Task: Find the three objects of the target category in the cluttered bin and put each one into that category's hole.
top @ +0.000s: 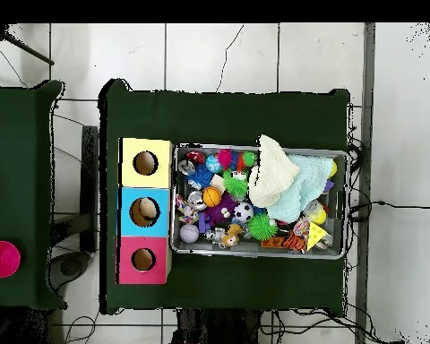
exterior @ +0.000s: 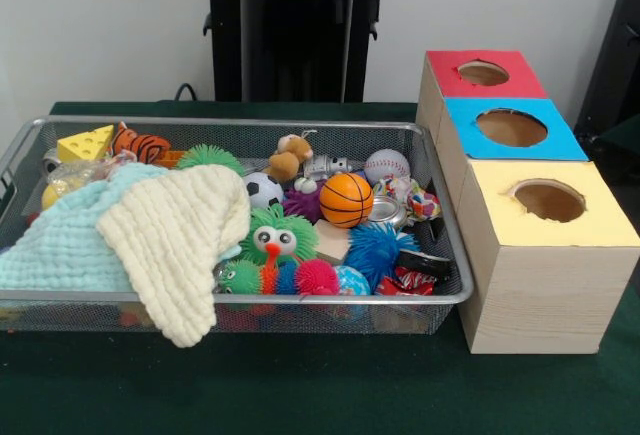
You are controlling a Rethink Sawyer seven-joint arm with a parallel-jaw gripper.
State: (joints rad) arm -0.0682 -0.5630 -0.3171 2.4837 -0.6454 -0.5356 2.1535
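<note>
Bin (exterior: 452,217) with two cloths (exterior: 175,235), three holed boxes (exterior: 545,255) beside it; end effector open

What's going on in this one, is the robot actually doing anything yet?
Nothing is being handled right now. The arm is drawn back and its gripper is open. The wire bin is full of toys, including a small basketball and a baseball, with a cream cloth and a pale blue cloth heaped over one end. Beside it stand the red box, blue box and yellow box, each with a hole; something pale seems to lie inside the blue one.
</note>
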